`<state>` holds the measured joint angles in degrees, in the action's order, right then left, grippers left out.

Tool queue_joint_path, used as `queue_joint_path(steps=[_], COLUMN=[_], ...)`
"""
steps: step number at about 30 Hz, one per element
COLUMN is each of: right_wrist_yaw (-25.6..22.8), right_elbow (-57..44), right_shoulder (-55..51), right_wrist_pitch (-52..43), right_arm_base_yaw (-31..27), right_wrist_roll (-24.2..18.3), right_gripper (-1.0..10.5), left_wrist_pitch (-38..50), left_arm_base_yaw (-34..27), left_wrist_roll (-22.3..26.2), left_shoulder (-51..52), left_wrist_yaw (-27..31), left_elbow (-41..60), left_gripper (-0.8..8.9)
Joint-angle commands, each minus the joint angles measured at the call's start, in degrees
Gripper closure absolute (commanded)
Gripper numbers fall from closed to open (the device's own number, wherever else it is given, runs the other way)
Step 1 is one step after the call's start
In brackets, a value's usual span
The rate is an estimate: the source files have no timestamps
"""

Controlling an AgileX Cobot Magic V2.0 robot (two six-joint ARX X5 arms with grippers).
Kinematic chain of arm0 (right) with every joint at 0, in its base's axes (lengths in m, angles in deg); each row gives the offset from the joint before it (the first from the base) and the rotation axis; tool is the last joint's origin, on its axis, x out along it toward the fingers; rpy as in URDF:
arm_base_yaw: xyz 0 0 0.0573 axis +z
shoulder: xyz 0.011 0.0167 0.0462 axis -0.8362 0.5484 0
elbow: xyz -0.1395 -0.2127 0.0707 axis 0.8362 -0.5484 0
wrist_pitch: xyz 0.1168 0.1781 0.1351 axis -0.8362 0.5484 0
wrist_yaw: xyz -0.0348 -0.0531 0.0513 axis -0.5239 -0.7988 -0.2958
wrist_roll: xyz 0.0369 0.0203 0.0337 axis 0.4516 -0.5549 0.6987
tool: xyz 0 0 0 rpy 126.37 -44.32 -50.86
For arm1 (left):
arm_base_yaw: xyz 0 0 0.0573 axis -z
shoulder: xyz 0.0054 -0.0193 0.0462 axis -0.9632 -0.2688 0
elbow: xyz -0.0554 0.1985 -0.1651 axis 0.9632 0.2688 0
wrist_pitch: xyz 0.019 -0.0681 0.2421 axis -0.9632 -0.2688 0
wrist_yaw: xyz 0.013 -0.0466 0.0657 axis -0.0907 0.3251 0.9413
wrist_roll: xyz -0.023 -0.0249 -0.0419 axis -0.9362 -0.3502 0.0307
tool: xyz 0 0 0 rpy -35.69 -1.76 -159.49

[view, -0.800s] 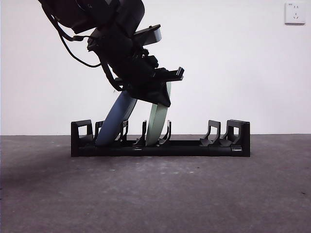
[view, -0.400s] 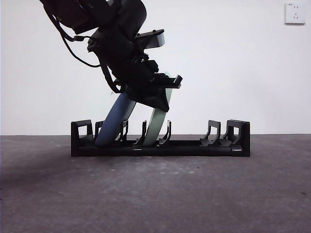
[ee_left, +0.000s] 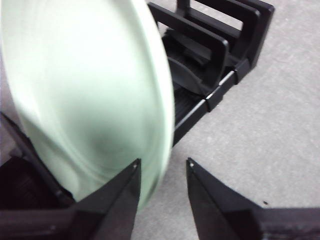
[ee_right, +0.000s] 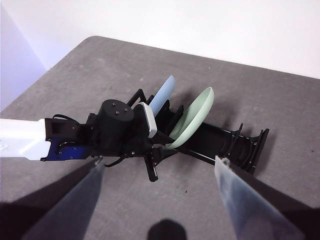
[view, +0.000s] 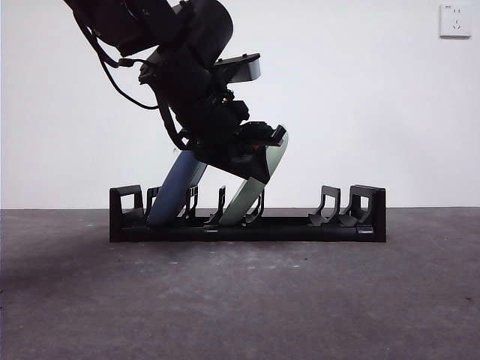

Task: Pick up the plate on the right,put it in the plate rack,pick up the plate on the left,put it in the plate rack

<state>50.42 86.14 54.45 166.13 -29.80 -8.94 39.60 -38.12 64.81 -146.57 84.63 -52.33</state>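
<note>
The black plate rack (view: 300, 227) stands across the table. A blue plate (view: 174, 191) leans in a slot near its left end. A pale green plate (view: 244, 201) sits in a middle slot and tilts well over to the right. My left gripper (view: 264, 144) is at the green plate's upper rim. In the left wrist view its jaws (ee_left: 162, 167) stand open, with the green plate (ee_left: 85, 85) beside one jaw and bare table showing between them. My right gripper (ee_right: 160, 161) hangs open high above the scene, holding nothing.
The right wrist view shows the left arm (ee_right: 75, 135) reaching in over the rack (ee_right: 240, 142), with the blue plate (ee_right: 162, 92) and green plate (ee_right: 192, 117) in it. Several slots at the rack's right end (ee_left: 210, 55) hold nothing. A wall socket (view: 455, 20) is at the upper right.
The green plate has tipped from nearly upright to leaning far right. The left gripper has moved slightly down with it. The blue plate has not moved.
</note>
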Motion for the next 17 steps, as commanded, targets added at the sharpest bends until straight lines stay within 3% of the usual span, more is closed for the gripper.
queue_joint_path(steps=[1, 10, 17], right_wrist_yaw=[0.1, 0.1, 0.1], right_elbow=[-0.4, -0.4, -0.4], right_shoulder=[0.0, 0.0, 0.0], right_wrist_pitch=[1.4, 1.4, 1.4], right_arm_base_yaw=[0.0, 0.0, 0.0], right_wrist_roll=[-0.3, -0.3, -0.3], right_gripper=[5.7, 5.7, 5.7], left_wrist_pitch=[0.0, -1.6, -7.8], left_arm_base_yaw=[0.2, 0.8, 1.5], left_wrist_roll=[0.0, -0.4, -1.3], left_shoulder=[-0.6, 5.0, 14.7], left_wrist_yaw=[0.1, -0.1, -0.4], left_elbow=[0.4, 0.4, 0.4], left_gripper=[6.53, 6.52, 6.52])
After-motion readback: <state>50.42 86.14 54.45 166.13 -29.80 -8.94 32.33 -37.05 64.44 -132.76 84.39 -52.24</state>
